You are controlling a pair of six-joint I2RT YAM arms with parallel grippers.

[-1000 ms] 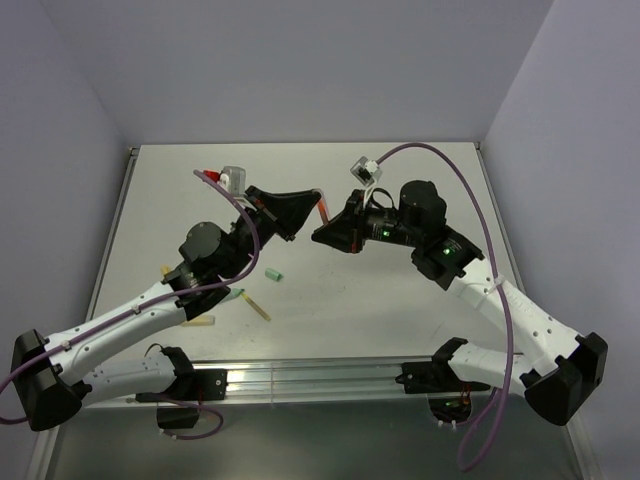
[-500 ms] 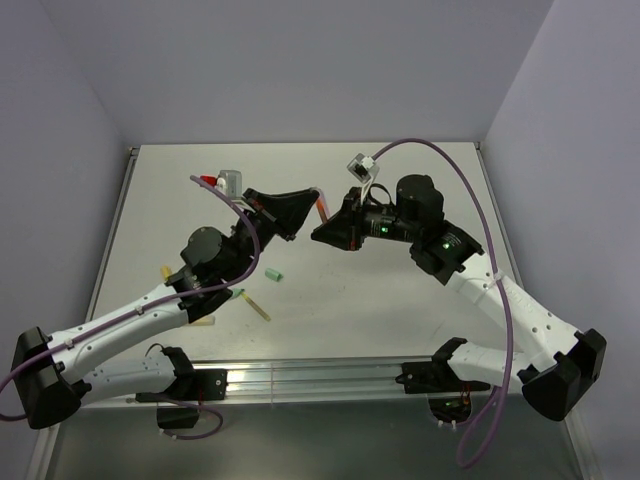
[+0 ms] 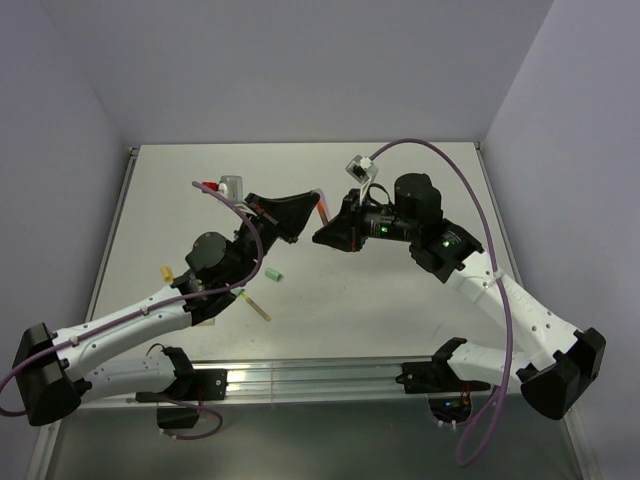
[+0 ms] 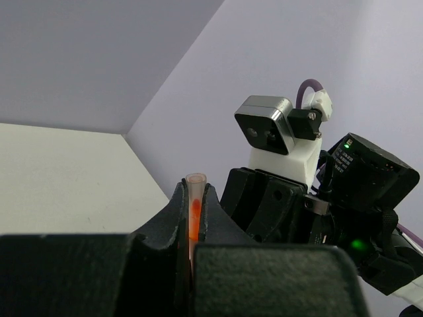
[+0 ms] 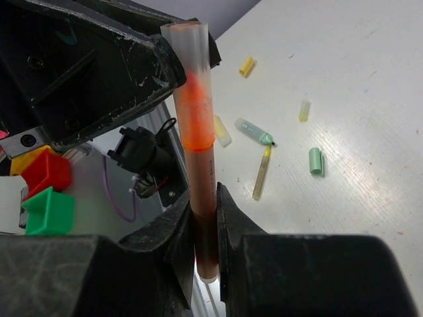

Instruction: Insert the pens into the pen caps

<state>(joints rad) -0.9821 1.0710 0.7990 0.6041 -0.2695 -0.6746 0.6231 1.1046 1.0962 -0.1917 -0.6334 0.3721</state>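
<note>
Right wrist view: right pincer is clamped on the lower barrel of the orange pen. Directly above it, left pincer is clamped on the orange cap, which sits over the pen's tip; seating depth unclear. Judged: first pair nearly joined. Beyond the right pincer, on the table, mint green pen, olive-yellow pen, green cap and yellow cap lie separate.

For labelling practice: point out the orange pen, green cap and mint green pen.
orange pen (image 5: 196,125), right wrist view, bright orange band.
green cap (image 5: 316,160), right wrist view, its middle.
mint green pen (image 5: 253,130), right wrist view, its barrel.
</note>
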